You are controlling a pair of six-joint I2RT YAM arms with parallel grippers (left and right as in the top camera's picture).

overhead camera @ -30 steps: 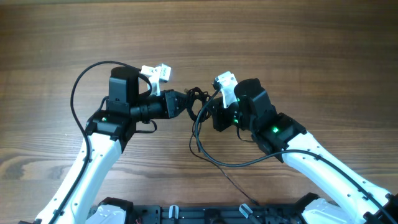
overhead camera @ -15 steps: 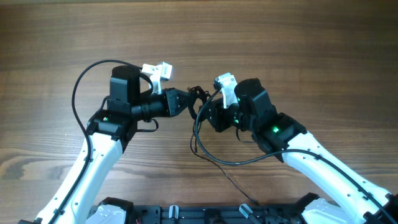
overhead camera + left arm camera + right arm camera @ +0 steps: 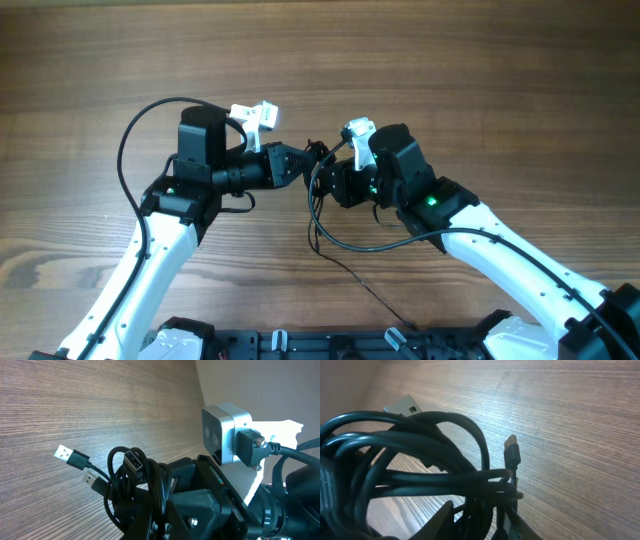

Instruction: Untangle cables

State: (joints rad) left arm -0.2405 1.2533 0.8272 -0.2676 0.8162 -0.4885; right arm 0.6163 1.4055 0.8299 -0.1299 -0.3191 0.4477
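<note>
The cables [image 3: 318,152] are a knot of thin black cords held above the wooden table between my two grippers. My left gripper [image 3: 306,165] comes in from the left and is shut on strands of the bundle [image 3: 131,491]. USB plugs [image 3: 66,454] stick out of it to the left. My right gripper [image 3: 327,184] meets it from the right. In the right wrist view its fingers [image 3: 448,510] stand a little apart, with several strands [image 3: 420,440] running loosely between them. A small plug [image 3: 512,451] hangs beside the loops.
One black loop [image 3: 318,232] sags below the grippers, and a thin cord [image 3: 375,295] trails toward the front edge. The arms' own thicker cables arc beside each wrist. The black base rail [image 3: 300,345] runs along the front. Bare wood [image 3: 450,70] lies behind.
My right gripper has parted its jaws a little and moved down slightly. The left gripper has kept its hold and place.
</note>
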